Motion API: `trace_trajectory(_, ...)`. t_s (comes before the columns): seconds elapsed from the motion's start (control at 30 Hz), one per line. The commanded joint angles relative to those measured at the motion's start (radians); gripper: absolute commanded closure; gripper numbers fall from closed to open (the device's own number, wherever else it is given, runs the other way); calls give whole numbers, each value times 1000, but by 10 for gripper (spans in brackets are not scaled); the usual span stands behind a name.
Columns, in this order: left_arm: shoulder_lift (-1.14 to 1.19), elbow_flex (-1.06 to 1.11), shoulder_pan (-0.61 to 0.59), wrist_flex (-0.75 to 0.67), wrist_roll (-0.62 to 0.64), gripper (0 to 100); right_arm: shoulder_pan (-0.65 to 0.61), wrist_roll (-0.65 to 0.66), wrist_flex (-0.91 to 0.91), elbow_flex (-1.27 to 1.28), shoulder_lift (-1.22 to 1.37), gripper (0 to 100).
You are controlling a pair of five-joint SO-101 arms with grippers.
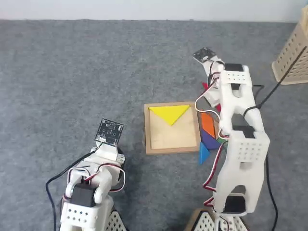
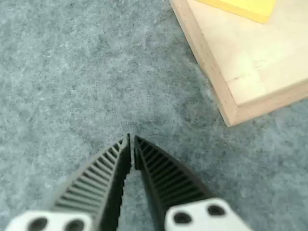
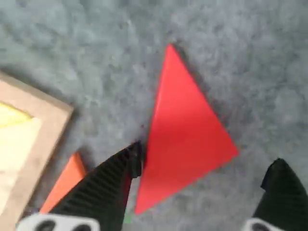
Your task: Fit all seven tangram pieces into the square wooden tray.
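The square wooden tray [image 1: 147,130] lies mid-table with a yellow triangle [image 1: 169,114] along its far side. An orange piece [image 1: 208,124], a purple piece [image 1: 210,140] and a blue triangle [image 1: 203,153] lie on the carpet by the tray's right side. My right gripper [image 3: 207,159] is open just over a red triangle [image 3: 185,130], one finger on each side, beyond the tray's far right corner [image 3: 43,125]. My left gripper [image 2: 131,139] is shut and empty, low over the carpet near the tray's near left corner [image 2: 231,103].
Grey carpet covers the table. A beige perforated object [image 1: 293,53] stands at the back right. Cables hang along both arms. The right arm [image 1: 240,125] reaches over the loose pieces and hides part of them.
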Motion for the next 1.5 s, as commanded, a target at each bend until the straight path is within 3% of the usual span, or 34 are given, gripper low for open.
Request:
trace_trajectory(0.0, -20, -18, -3, 6, 8, 988, -4, 17, -16, -20, 2, 612)
trace_trajectory(0.27, -20, -18, -3, 6, 8, 988, -2, 23, -18, -20, 42, 745)
trace_trajectory(0.53, -20, -18, -3, 6, 8, 988, 1, 20, -7, -20, 42, 750)
trace_trajectory(1.1, -20, -18, -3, 6, 8, 988, 82, 41, 186, -18, -82, 750)
trace_trajectory(1.47, -20, -18, -3, 6, 8, 988, -8, 51, -28, -15, -105, 747)
